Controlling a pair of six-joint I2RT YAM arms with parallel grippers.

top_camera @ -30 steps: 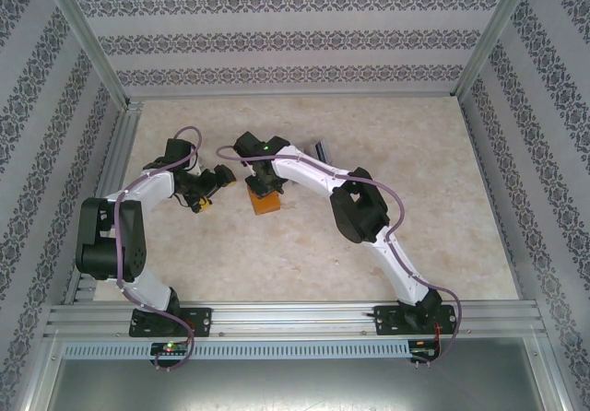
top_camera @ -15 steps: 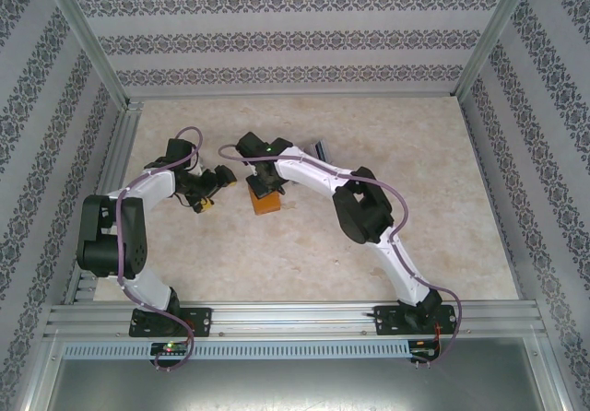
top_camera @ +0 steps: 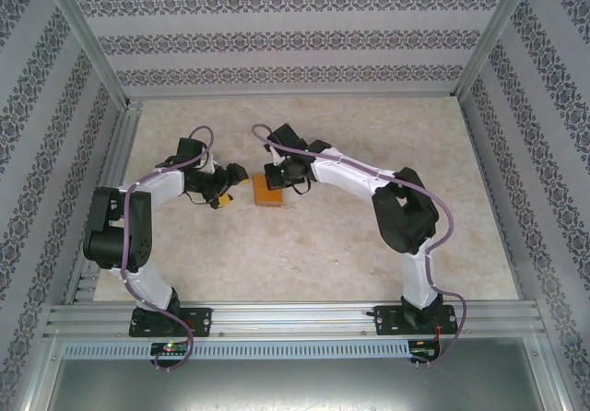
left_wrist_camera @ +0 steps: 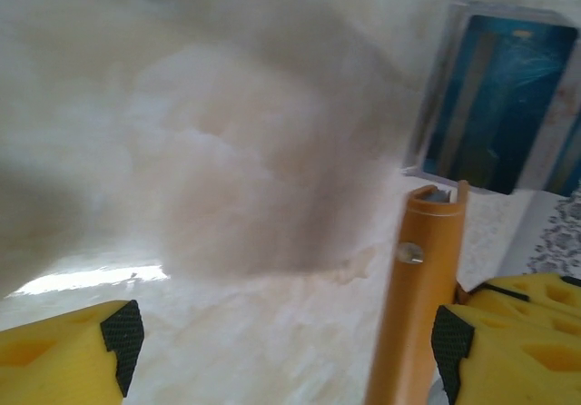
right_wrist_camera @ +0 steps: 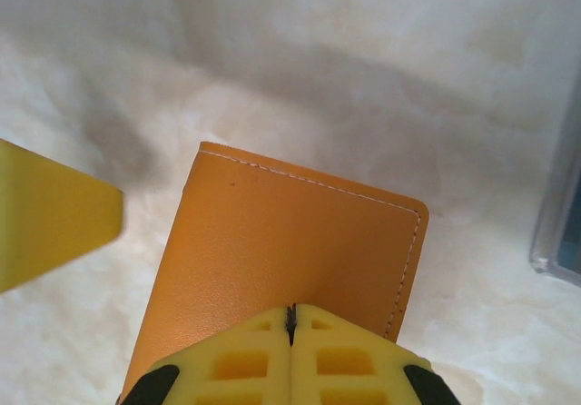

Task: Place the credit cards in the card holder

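Setting: robotics lab test cell, not a lived-in room. Evidence: bare aluminium frame posts (top_camera: 83, 38) box in the space; striped patterned wallpaper (top_camera: 295, 38) is fixed to the panels as a backdrop; marble-look tabletop (top_camera: 313, 245). The left arm (top_camera: 124, 236) and right arm (top_camera: 406, 213), with exposed cabling, are bolted to a slotted aluminium rail (top_camera: 295, 317).

3 views: 1 high, 2 at the wrists.
The top camera looks down from behind the near edge over the whole table (top_camera: 304, 254). The left wrist camera sits low, close to the edge of the card holder (left_wrist_camera: 419, 296); the right wrist camera faces its flat side from very near. All 3 share it.
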